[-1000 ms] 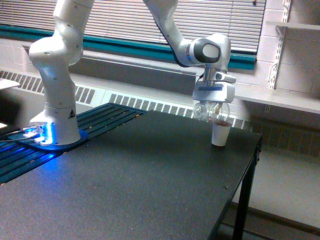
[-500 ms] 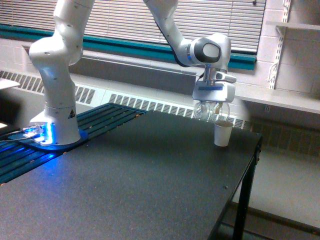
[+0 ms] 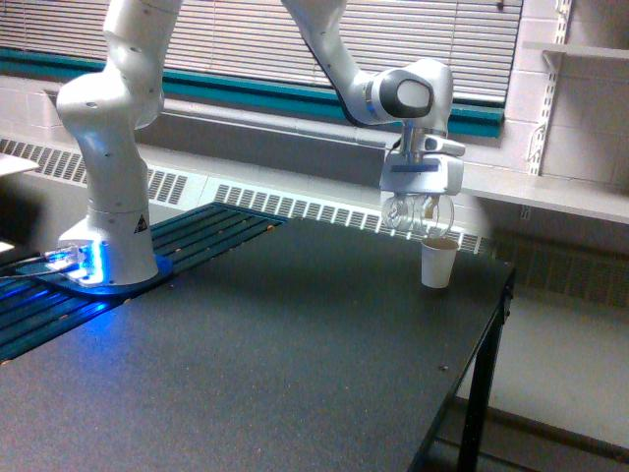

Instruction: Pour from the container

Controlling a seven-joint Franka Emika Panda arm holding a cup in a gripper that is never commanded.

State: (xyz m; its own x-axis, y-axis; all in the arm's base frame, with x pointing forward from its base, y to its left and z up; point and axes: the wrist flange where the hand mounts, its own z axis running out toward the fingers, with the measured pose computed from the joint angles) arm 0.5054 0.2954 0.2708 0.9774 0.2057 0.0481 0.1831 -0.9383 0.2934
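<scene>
Gripper (image 3: 418,208) hangs w/ jaws clamped on the clear cup (image 3: 414,214), held up in the air just above and a bit to the exterior view's left of the white paper cup (image 3: 437,262). Paper cup sits upright on the black desk (image 3: 295,354), near its far corner by the right edge. Can't tell what's in the clear cup, too blurry.

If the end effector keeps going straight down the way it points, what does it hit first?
Probably the white paper cup, standing on the black table just below the end effector and the clear container it holds. Depth is unclear from one view; it might miss and reach the table.
</scene>
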